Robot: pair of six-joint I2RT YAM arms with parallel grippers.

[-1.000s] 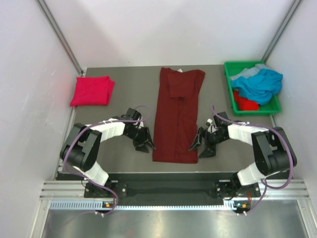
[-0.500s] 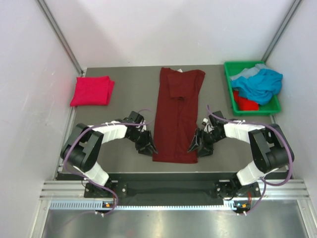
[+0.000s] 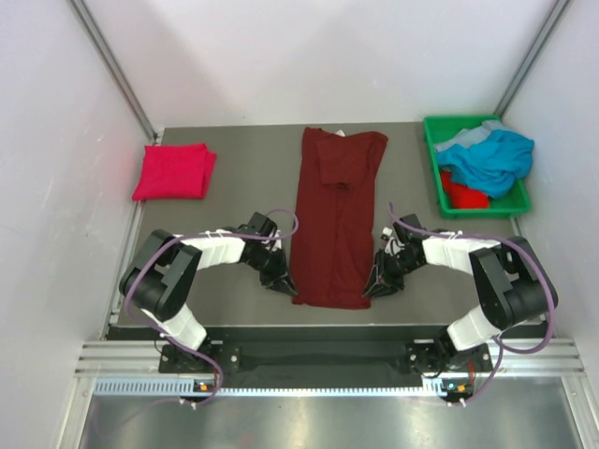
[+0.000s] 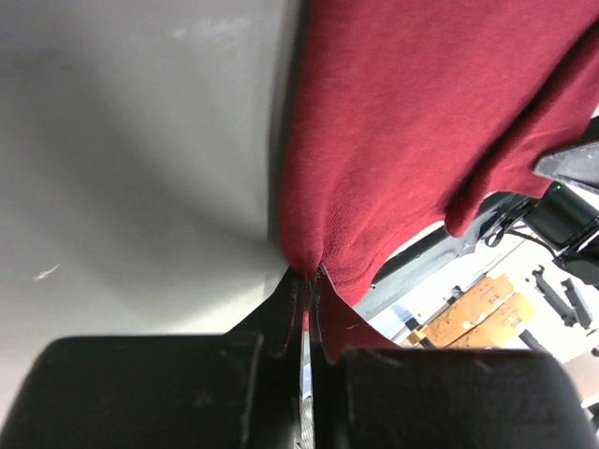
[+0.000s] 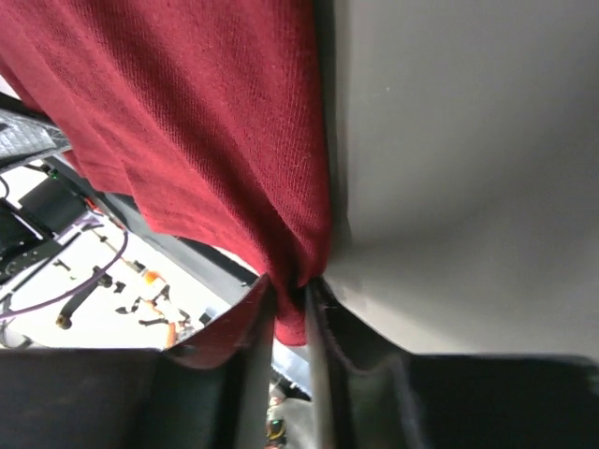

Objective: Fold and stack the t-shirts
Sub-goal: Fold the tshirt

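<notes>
A dark maroon t-shirt [image 3: 332, 220], folded into a long strip, lies down the middle of the table. My left gripper [image 3: 288, 285] is shut on its near left corner; the left wrist view shows the maroon cloth [image 4: 412, 122] pinched between the closed jaws of that gripper [image 4: 307, 274]. My right gripper [image 3: 372, 285] is shut on the near right corner, and in the right wrist view the maroon cloth [image 5: 215, 131] bunches into that gripper [image 5: 292, 285]. A folded crimson t-shirt [image 3: 173, 171] lies at the far left. A teal-blue t-shirt [image 3: 489, 154] is heaped in the bin.
A green plastic bin [image 3: 432, 140] stands at the far right and holds the teal shirt with a red cloth [image 3: 463, 195] under it. White walls close the table in on three sides. The shirt's near hem lies close to the table's front edge [image 3: 328, 323].
Both grippers have moved inward to the maroon shirt's near corners and have gone from open to shut on the cloth. The shirt's near hem is slightly gathered.
</notes>
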